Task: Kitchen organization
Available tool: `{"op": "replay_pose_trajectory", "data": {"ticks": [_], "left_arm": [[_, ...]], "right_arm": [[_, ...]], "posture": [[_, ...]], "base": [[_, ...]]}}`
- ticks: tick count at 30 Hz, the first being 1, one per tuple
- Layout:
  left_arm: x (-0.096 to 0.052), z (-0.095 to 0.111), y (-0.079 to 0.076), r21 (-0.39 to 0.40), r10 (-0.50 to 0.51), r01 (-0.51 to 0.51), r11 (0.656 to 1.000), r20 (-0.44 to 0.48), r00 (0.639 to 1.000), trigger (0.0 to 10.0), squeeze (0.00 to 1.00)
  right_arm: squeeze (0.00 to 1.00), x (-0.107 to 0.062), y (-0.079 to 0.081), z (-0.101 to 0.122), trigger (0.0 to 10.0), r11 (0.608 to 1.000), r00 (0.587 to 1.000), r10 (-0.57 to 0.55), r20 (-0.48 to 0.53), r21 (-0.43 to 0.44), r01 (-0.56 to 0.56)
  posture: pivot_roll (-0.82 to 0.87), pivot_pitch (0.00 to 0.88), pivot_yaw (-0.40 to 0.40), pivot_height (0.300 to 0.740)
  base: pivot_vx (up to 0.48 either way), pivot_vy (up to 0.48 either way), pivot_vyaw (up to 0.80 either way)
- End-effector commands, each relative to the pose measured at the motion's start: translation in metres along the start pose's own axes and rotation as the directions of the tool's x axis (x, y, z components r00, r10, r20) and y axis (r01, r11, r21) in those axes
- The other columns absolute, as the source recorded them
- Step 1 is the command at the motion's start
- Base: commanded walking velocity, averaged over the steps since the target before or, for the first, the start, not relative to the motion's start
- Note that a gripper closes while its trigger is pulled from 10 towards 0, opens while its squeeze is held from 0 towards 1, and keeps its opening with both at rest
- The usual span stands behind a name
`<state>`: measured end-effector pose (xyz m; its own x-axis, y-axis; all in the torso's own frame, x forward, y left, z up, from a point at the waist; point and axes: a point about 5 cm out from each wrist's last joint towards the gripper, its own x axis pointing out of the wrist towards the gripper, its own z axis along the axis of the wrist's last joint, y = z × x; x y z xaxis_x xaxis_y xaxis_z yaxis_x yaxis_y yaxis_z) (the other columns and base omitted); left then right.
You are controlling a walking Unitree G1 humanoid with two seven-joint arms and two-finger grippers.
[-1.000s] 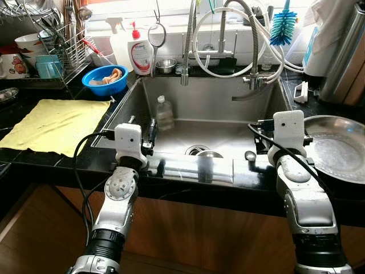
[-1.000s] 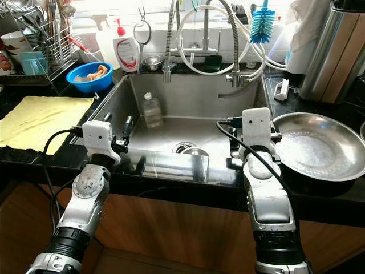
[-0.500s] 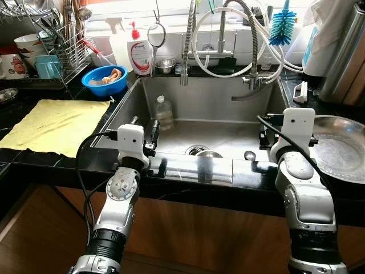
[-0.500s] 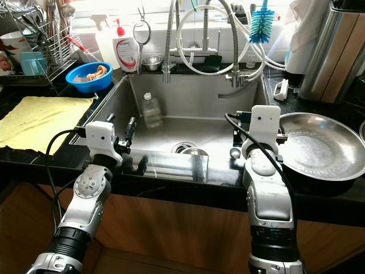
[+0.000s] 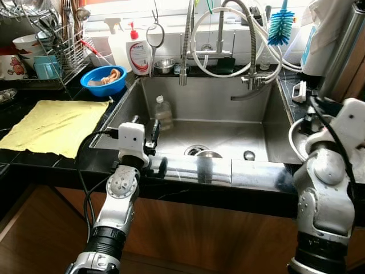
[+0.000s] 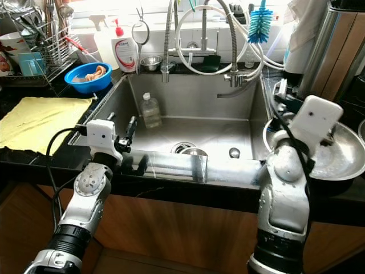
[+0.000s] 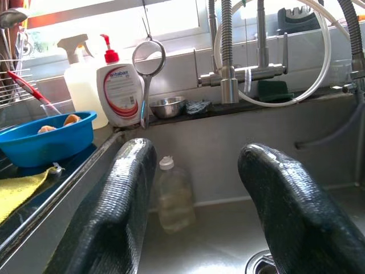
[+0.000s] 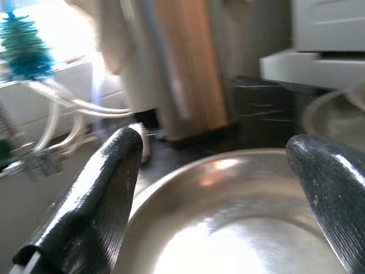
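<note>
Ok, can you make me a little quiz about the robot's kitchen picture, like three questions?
1. True or false: the plastic bottle stands inside the sink.
2. What colour is the cloth lying on the counter left of the sink? A) yellow B) red C) green
3. Fill the gap: the right gripper is open and points at a big shiny metal ____.

Key:
1. True. It stands upright near the sink's back left corner.
2. A, yellow.
3. Bowl. It sits on the counter to the right of the sink.
</note>
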<state>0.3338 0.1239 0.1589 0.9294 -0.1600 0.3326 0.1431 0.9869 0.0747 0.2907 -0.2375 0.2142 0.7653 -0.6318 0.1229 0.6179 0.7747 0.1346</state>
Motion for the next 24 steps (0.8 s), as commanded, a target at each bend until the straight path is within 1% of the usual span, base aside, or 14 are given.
{"op": "replay_pose_trajectory", "data": {"ticks": [1, 4, 5, 6, 8, 10, 16, 21, 23, 24], "left_arm": [[0.001, 0.002, 0.002, -0.007, 0.000, 0.000, 1.000, 0.006, 1.000, 10.0, 0.00], [0.002, 0.002, 0.002, -0.007, -0.002, 0.002, 1.000, 0.007, 1.000, 10.0, 0.00], [0.002, 0.001, 0.002, -0.006, -0.003, 0.003, 1.000, 0.006, 1.000, 10.0, 0.00], [0.002, 0.001, 0.002, -0.006, -0.003, 0.003, 1.000, 0.006, 1.000, 10.0, 0.00], [0.002, 0.001, 0.002, -0.004, -0.003, 0.003, 1.000, 0.004, 1.000, 10.0, 0.00], [0.001, 0.001, 0.002, 0.007, -0.008, 0.008, 1.000, 0.006, 1.000, 10.0, 0.00], [0.001, 0.002, 0.002, 0.007, -0.005, 0.005, 1.000, 0.011, 1.000, 10.0, 0.00], [0.002, 0.003, 0.003, 0.010, -0.002, 0.001, 1.000, 0.017, 1.000, 10.0, 0.00], [0.003, 0.003, 0.003, 0.009, -0.001, 0.000, 1.000, 0.019, 1.000, 10.0, 0.00], [0.003, 0.003, 0.002, 0.009, -0.001, 0.001, 1.000, 0.020, 1.000, 10.0, 0.00]], "right_arm": [[0.00, -0.001, -0.007, 0.002, 10.0, 0.998, 0.999, -0.037, -0.001, 0.054, 0.037], [0.00, 0.001, -0.014, -0.008, 10.0, 0.990, 0.994, -0.070, -0.083, 0.119, 0.079], [0.00, 0.000, -0.017, -0.016, 10.0, 0.977, 0.985, -0.093, -0.145, 0.175, 0.118], [0.00, 0.000, -0.018, -0.019, 10.0, 0.976, 0.983, -0.098, -0.156, 0.177, 0.125], [0.00, -0.001, -0.018, -0.019, 10.0, 0.980, 0.985, -0.096, -0.145, 0.161, 0.119], [0.00, -0.001, -0.016, -0.017, 10.0, 0.978, 0.986, -0.094, -0.136, 0.173, 0.117], [0.00, 0.001, -0.018, -0.012, 10.0, 0.968, 0.988, -0.099, -0.118, 0.218, 0.124], [0.00, 0.002, -0.013, -0.006, 10.0, 0.969, 0.996, -0.038, -0.080, 0.239, 0.056], [0.00, 0.003, -0.009, -0.007, 10.0, 0.972, 0.997, -0.010, -0.081, 0.232, 0.028], [0.00, 0.003, -0.003, -0.010, 10.0, 0.979, 0.994, 0.040, -0.102, 0.204, -0.018]], "posture": [[-0.29, 0.000, 0.112, 0.740], [-0.29, 0.000, 0.112, 0.740], [-0.29, 0.000, 0.112, 0.740], [-0.29, 0.000, 0.112, 0.740], [-0.29, 0.000, 0.111, 0.740], [-0.28, 0.000, 0.110, 0.740], [-0.28, 0.000, 0.110, 0.740], [-0.29, 0.000, 0.111, 0.740], [-0.29, 0.000, 0.111, 0.740], [-0.29, 0.000, 0.113, 0.740]], "base": [[0.000, 0.000, 0.00], [0.000, 0.000, 0.00], [0.000, 0.000, 0.00], [0.000, 0.000, 0.00], [0.000, 0.000, 0.00], [0.000, 0.000, 0.00], [0.000, 0.000, 0.00], [0.000, 0.000, 0.00], [0.000, 0.000, 0.00], [0.000, 0.000, 0.00]]}}
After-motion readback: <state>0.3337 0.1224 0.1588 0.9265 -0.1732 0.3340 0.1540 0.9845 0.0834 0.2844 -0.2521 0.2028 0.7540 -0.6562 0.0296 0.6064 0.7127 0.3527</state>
